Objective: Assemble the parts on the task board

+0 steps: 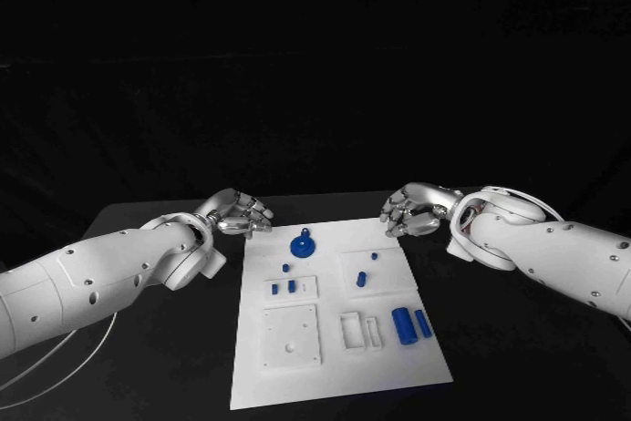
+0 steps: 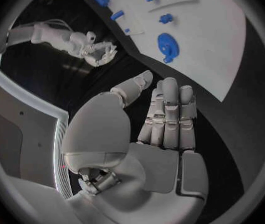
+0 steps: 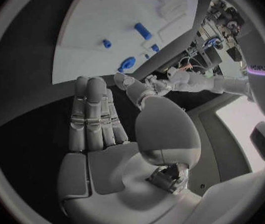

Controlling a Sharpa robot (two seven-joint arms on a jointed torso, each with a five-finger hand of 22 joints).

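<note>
White board [image 1: 395, 357] lay nearest, its small blue parts [image 1: 411, 325] spread on top, while the left hand [image 1: 237, 213] and right hand [image 1: 411, 211] moved by its far corners, fingers bent and holding nothing, so reaching slowly for one piece seemed best.

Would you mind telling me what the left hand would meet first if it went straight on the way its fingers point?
Probably the task board, near the round blue part; the left hand holds nothing.
</note>
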